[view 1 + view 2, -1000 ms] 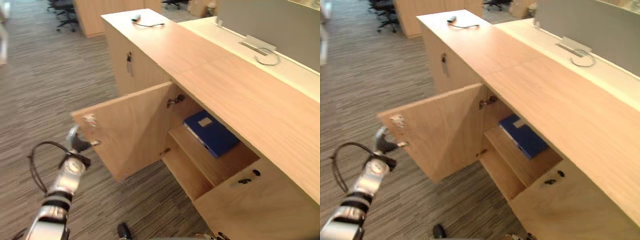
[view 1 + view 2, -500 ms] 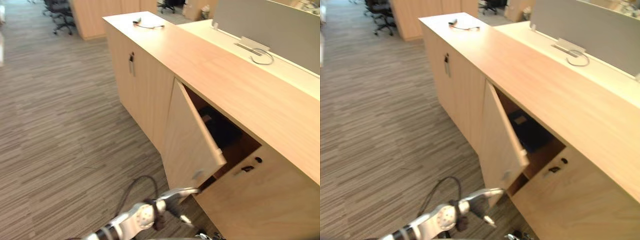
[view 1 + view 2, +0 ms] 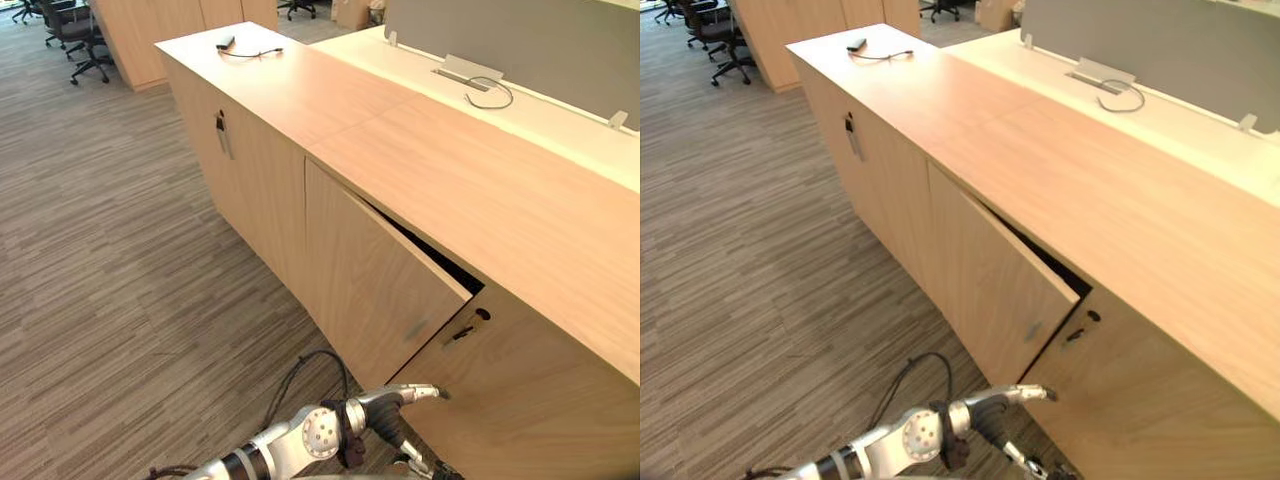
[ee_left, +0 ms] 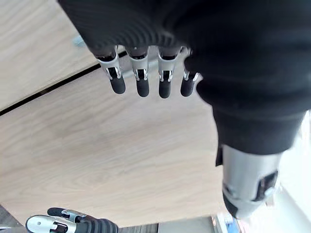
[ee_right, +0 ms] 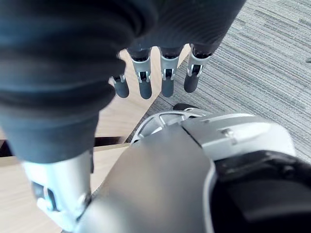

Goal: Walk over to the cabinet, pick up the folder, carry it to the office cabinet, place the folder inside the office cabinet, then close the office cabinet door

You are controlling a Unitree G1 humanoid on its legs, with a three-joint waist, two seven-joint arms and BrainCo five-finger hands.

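Whereas a second ago the door [image 3: 375,280] of the office cabinet [image 3: 560,400] stood swung wide, it is now nearly shut, with just a narrow dark gap along its upper and free edges. The blue folder lay on the shelf inside back then, and the door now covers that shelf. The left hand [image 3: 395,400], which was out at the door's free edge, now sits low by the door's free bottom corner. Its fingers [image 4: 141,80] are straight and hold nothing. Whether they touch the wood I cannot tell. The right hand [image 5: 167,80] hangs with relaxed, empty fingers above the carpet.

Light wood covers the cabinet top [image 3: 420,150], and at its far corner lies a small black device [image 3: 228,43] with a thin cable. A key [image 3: 220,125] hangs in the lock of the neighbouring door. Behind the top's far edge runs a white desk [image 3: 560,120] with a looped cable [image 3: 487,95] on it and a grey screen [image 3: 520,40] behind. Grey striped carpet [image 3: 120,280] covers the floor, and office chairs [image 3: 75,30] stand far off.
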